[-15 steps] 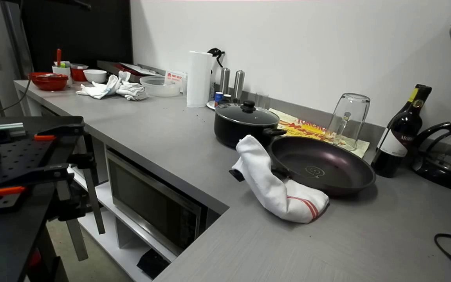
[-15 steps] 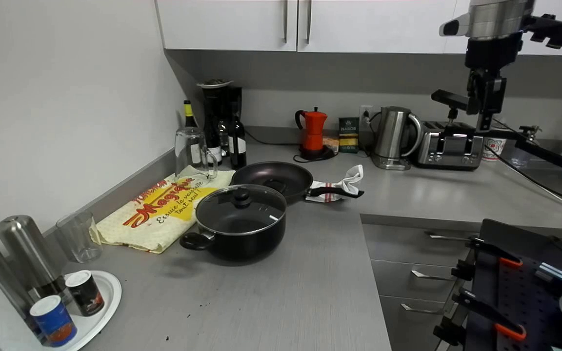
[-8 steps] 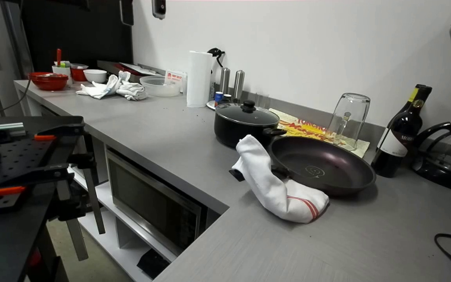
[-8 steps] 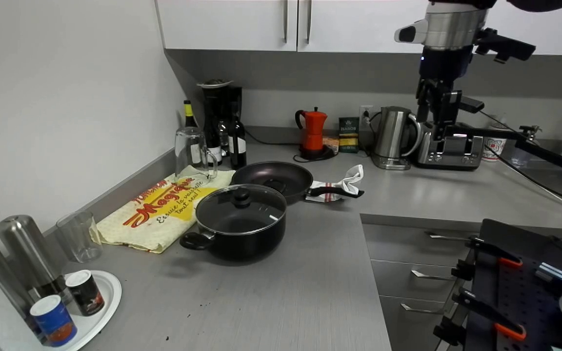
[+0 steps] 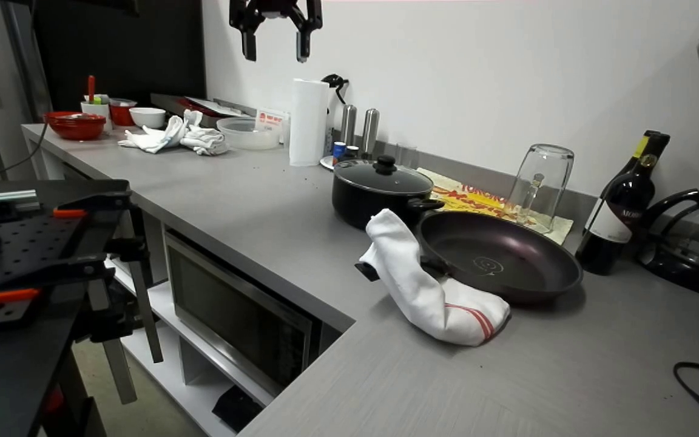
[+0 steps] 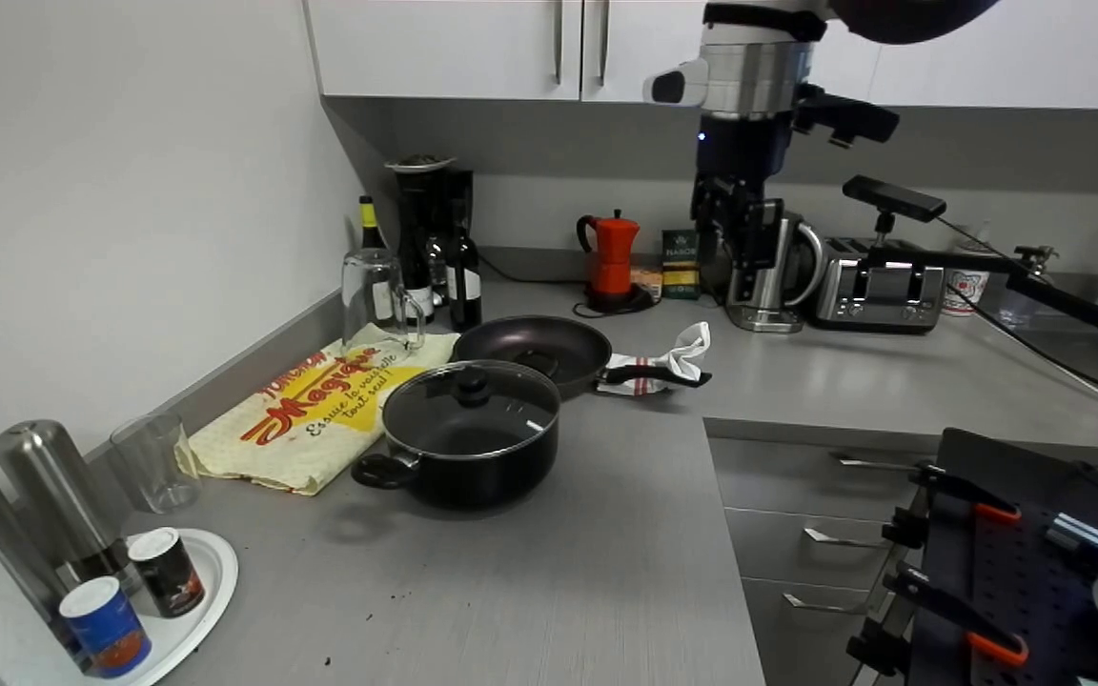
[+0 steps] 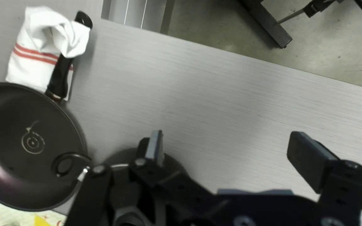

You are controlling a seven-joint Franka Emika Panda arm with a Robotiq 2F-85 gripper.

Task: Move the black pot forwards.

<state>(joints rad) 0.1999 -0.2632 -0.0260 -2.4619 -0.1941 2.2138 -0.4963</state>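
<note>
In an exterior view, red bowls (image 5: 74,127) stand at the far left end of the grey table (image 5: 228,203), with a white bowl (image 5: 147,118) near them. Next come crumpled white towels (image 5: 205,142) and a clear tub (image 5: 252,136).

The hand (image 5: 276,59) hangs in the air, well above the table, released, its two fingers spread wide apart and pointing down.

To the right are an upright paper roll (image 5: 308,124) and two steel mills (image 5: 370,133). The black pot (image 5: 358,203) comes next, upright on the table with its glass lid (image 5: 355,174) on, between the mills and the frying pan (image 5: 513,267). In the wrist view one of its side handles overlaps the pan's rim; whether they touch, I cannot tell. A white cloth with red stripes (image 5: 431,300) lies bunched at the pan's handle. A yellow printed cloth (image 5: 474,197) lies behind the pan, with a glass mug (image 5: 540,188) on it. Dark wine bottles (image 5: 628,194) and a glass coffee pot (image 5: 698,240) stand farthest right.
</note>
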